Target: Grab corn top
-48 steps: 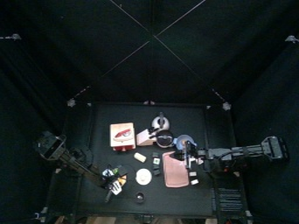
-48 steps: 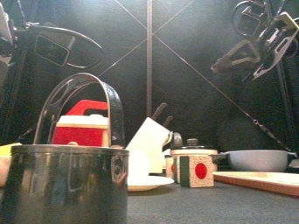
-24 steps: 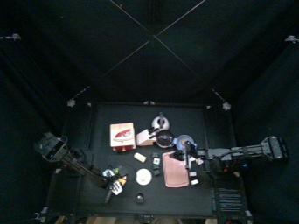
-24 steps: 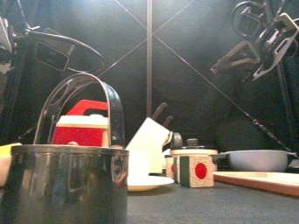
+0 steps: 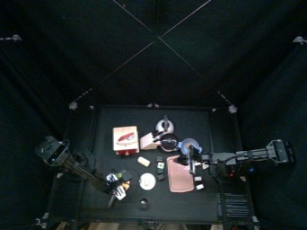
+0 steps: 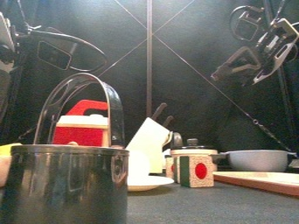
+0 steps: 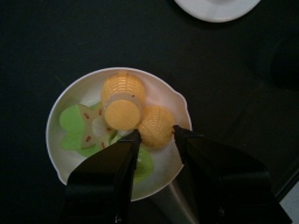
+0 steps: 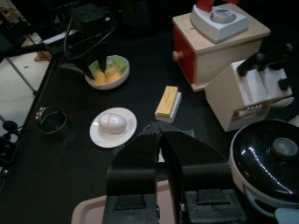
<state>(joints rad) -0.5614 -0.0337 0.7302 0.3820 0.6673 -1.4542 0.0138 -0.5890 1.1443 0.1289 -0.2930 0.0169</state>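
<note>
The corn is yellow pieces beside cut green pieces in a small white bowl. In the left wrist view my left gripper hangs right over it, open, its fingertips straddling the nearest yellow piece with nothing gripped. From above, the corn sits at the table's front left under the left gripper. The right wrist view shows the corn far off. My right gripper is shut and empty, over the pink tray.
A white disc lies just right of the bowl. A red and white box, a knife block, a lidded pot and a yellow block stand further back. A dark pot fills the front view.
The left arm has shifted slightly above the bowl and stays open. The right gripper has moved a little.
</note>
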